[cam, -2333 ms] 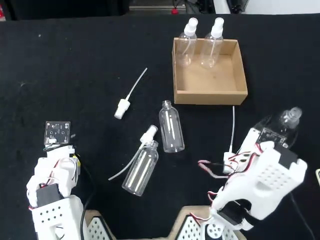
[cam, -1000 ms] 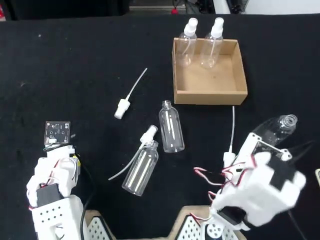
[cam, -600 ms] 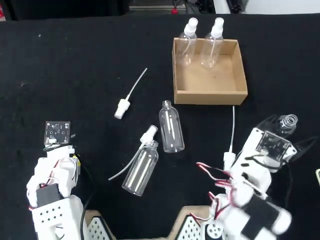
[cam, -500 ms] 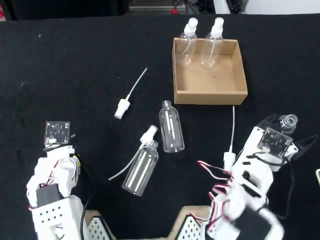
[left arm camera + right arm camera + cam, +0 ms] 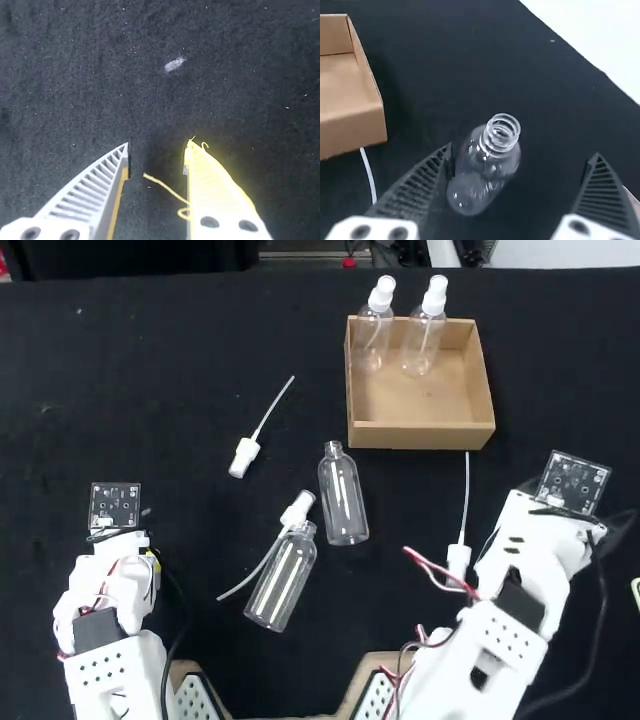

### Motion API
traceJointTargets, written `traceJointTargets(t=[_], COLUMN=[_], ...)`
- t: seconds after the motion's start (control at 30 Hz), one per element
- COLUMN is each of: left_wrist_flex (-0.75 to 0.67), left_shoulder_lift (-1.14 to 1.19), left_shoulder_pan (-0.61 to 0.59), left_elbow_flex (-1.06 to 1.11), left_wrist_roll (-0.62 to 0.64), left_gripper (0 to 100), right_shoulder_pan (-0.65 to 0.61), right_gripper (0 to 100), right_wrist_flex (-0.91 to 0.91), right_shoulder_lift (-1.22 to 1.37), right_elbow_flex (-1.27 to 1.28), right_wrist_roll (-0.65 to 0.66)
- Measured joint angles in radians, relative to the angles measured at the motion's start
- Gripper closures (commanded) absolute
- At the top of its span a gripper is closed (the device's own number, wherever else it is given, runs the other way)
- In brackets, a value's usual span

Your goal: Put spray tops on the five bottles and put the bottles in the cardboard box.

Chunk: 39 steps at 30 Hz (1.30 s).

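Note:
A clear bottle [image 5: 487,165] with a bare threaded neck stands between the wide-apart fingers of my right gripper [image 5: 521,152], close to one finger; that gripper is open. In the high view my right arm [image 5: 530,570] is at the right front and covers this bottle. The cardboard box [image 5: 420,425] holds two capped bottles [image 5: 375,330] [image 5: 428,328] at its far wall. Two uncapped bottles lie mid-table. Loose spray tops [image 5: 245,455] [image 5: 459,558] lie nearby. My left gripper [image 5: 157,150] is open over bare cloth.
Black cloth covers the table [image 5: 150,370]. My left arm [image 5: 105,590] sits folded at the left front. The box corner [image 5: 350,90] and a spray top's thin tube [image 5: 367,170] are near the right gripper. A white surface [image 5: 600,35] lies past the cloth's edge.
My right arm's wrist has swung up and over the uncapped bottle, whose neck showed beyond it before and is now covered in the high view. The left arm has kept still.

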Motion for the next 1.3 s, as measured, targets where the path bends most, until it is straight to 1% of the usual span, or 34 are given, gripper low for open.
traceJointTargets(t=[0.13, 0.3, 0.43, 0.57, 0.8, 0.93, 1.0, 1.13, 1.3], left_wrist_flex=[0.0, 0.0, 0.0, 0.0, 0.0, 0.0, 0.0, 0.0, 0.0], left_shoulder_lift=[0.0, 0.0, 0.0, 0.0, 0.0, 0.0, 0.0, 0.0, 0.0], left_shoulder_pan=[0.0, 0.0, 0.0, 0.0, 0.0, 0.0, 0.0, 0.0, 0.0], left_elbow_flex=[0.0, 0.0, 0.0, 0.0, 0.0, 0.0, 0.0, 0.0, 0.0], left_wrist_roll=[0.0, 0.0, 0.0, 0.0, 0.0, 0.0, 0.0, 0.0, 0.0], left_gripper=[82, 82, 82, 82, 82, 82, 82, 82, 82], right_shoulder_pan=[0.0, 0.0, 0.0, 0.0, 0.0, 0.0, 0.0, -0.002, -0.002], right_gripper=[63.2, 63.7, 70.1, 68.4, 68.4, 68.3, 67.5, 61.3, 64.6], right_wrist_flex=[0.035, 0.035, 0.035, 0.035, 0.035, 0.035, 0.066, 0.153, 0.175], right_shoulder_lift=[-0.104, -0.153, -0.16, -0.16, -0.16, -0.16, -0.16, -0.16, -0.158], right_elbow_flex=[0.02, 0.069, 0.069, 0.072, 0.077, 0.077, 0.068, 0.003, -0.04], right_wrist_roll=[0.006, 0.012, 0.012, 0.012, 0.012, 0.038, 0.044, 0.048, 0.051])
